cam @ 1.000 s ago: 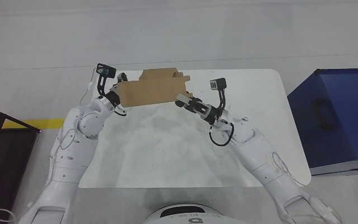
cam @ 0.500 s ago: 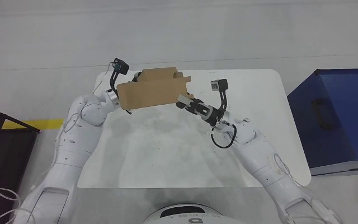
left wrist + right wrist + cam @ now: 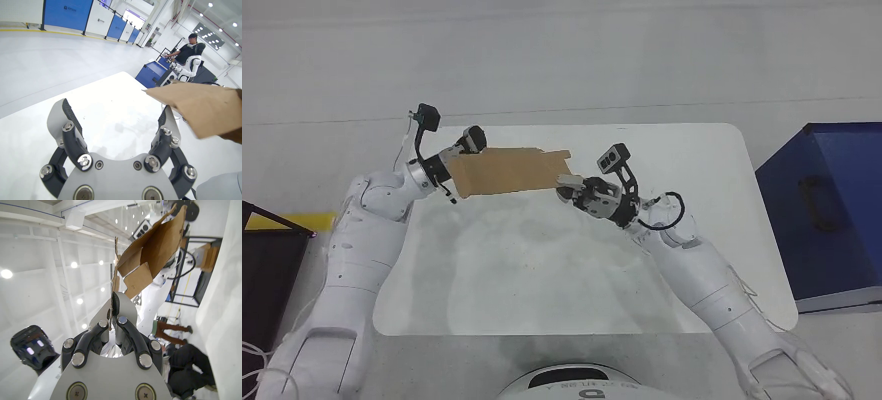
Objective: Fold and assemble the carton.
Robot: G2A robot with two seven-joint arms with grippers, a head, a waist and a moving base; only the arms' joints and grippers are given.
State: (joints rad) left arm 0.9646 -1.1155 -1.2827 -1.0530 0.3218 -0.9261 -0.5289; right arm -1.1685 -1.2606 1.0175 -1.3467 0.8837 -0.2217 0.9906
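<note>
Clamping one carton (image 3: 510,170), right gripper (image 3: 564,184), left gripper (image 3: 115,106) released beside it, one table (image 3: 542,270)

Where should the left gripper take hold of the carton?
On the carton's free end, pinching its thin cardboard edge from the robot's left. The right gripper clamps the opposite edge, and the open left gripper sits right beside that free end.

top: overhead, facing down at table (image 3: 712,160) | wrists: close-up, outward | shared: carton (image 3: 507,170)
</note>
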